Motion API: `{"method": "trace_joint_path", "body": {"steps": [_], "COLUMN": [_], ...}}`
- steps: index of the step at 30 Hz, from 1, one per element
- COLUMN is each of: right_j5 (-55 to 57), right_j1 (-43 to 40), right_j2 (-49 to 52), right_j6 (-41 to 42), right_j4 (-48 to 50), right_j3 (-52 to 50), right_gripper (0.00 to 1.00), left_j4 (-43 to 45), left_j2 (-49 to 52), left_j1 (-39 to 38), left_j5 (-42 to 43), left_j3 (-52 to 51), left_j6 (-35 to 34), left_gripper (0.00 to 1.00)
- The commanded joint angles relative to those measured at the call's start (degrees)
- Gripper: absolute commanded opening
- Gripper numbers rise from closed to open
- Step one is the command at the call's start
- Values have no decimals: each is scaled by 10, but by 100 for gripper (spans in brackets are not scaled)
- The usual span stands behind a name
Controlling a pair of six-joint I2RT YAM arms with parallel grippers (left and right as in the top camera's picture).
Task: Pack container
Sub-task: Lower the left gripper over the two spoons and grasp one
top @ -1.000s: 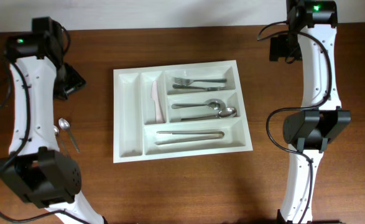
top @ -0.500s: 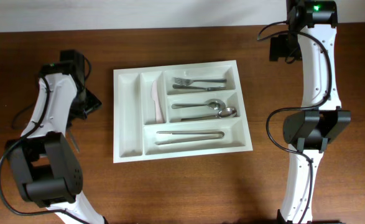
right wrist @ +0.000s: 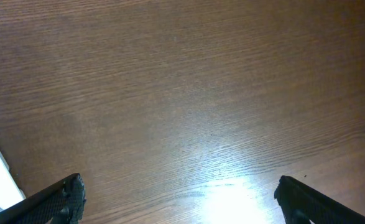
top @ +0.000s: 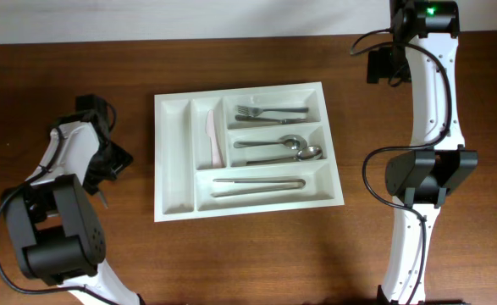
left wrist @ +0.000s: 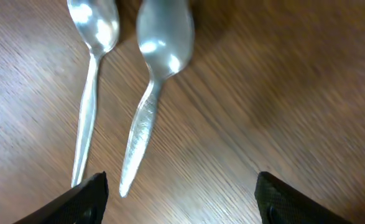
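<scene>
**Robotics laboratory bench, overhead view.** Two white jointed machines, the left arm (top: 69,152) and the right arm (top: 432,76), stand at opposite sides of a dark wood-grain tabletop (top: 256,263). Black cables (top: 366,180) loop along them. A green lamp (top: 435,11) glows at the right arm's far end. A plain pale wall (top: 189,17) borders the far edge. Household ware, a white cutlery container (top: 173,161), lies mid-tabletop between the machines.
</scene>
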Motion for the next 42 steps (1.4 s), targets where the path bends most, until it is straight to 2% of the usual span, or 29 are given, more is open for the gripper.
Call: {"method": "trace_joint_path", "body": {"steps": [1, 4, 12, 42], "right_j5": [13, 13, 13, 13], "right_j1": [2, 2, 2, 2], "right_j2": [-16, -16, -16, -16], "right_j6": [7, 7, 7, 7], "right_j4": [0, 0, 0, 0], "right_j3": [10, 10, 10, 10], "right_gripper": [99, 99, 99, 99], "left_j4": [16, 42, 111, 182], "left_j2": [5, 5, 5, 78], "left_j1": [22, 35, 40, 40], "left_j5": [6, 6, 5, -2], "left_j3": [-21, -37, -52, -57], "left_j6": [-9, 5, 95, 104], "left_gripper": [78, 78, 76, 67]}}
